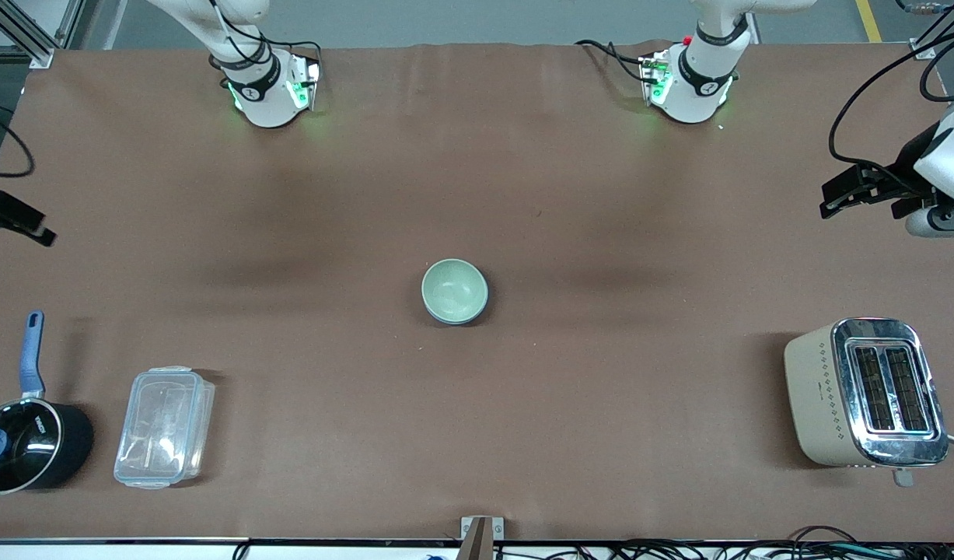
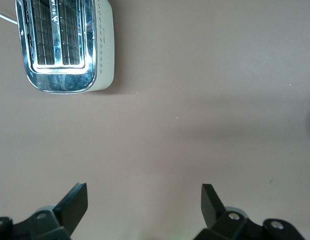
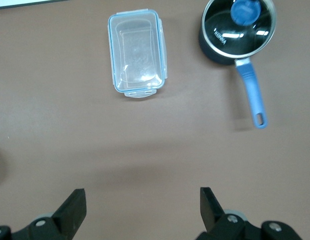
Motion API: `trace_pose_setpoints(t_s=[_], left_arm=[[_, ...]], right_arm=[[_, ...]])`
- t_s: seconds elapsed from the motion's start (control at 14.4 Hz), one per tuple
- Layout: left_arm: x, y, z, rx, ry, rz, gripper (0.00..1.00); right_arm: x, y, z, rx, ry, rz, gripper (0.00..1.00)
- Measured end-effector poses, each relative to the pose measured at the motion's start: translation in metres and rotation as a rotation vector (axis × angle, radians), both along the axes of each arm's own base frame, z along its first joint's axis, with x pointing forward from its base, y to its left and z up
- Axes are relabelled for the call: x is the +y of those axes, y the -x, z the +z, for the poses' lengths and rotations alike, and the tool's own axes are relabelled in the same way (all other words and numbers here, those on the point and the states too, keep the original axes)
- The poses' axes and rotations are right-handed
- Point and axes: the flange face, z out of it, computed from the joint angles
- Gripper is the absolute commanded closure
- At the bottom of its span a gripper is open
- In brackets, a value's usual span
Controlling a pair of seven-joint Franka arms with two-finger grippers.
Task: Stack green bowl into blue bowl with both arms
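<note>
Currently the green bowl (image 1: pixel 454 289) sits nested inside the blue bowl (image 1: pixel 477 310) near the middle of the table (image 1: pixel 523 194); only a thin blue rim and wall show around and beneath the green one. The stacked pair stands upright, well apart from every other item.

Left gripper (image 1: pixel 850 189): raised over the left arm's end of the table, clear of the bowls. In the left wrist view its fingers (image 2: pixel 74 202) are spread wide with bare table between them, holding nothing. The left arm waits.

Right gripper (image 1: pixel 14 220): raised over the right arm's end of the table, clear of the bowls. In the right wrist view its fingers (image 3: pixel 72 207) are likewise spread wide and hold nothing. The right arm is moving.

Other items on the table:
- A cream toaster (image 1: pixel 865 393) with a chrome top stands at the left arm's end, nearer to the front camera than the bowls.
- A clear lidded plastic container (image 1: pixel 164 427) lies at the right arm's end.
- A black saucepan (image 1: pixel 26 443) with a glass lid and a blue handle stands just beside the container, closer to the table's end.
</note>
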Motion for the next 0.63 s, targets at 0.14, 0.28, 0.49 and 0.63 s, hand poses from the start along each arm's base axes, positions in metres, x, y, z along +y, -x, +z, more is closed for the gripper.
trace_pose_setpoints(t_s=[0.14,0.28,0.49,0.63], left_arm=[[0.0,-0.001,0.001,-0.011,0.001,0.0,0.0],[-0.002,-0.001,0.001,-0.014,0.001,-0.003,0.0],[-0.006,-0.001,0.001,-0.015,0.001,-0.011,0.0],[-0.006,-0.001,0.002,-0.015,0.001,-0.011,0.0]], right_arm=[[0.0,0.007,0.01,0.044,-0.01,0.037,0.0],[0.01,0.005,0.015,0.047,-0.006,0.052,0.0],[0.04,-0.002,0.045,0.031,0.054,0.035,0.0],[0.074,-0.006,0.06,0.04,0.073,0.014,0.0]])
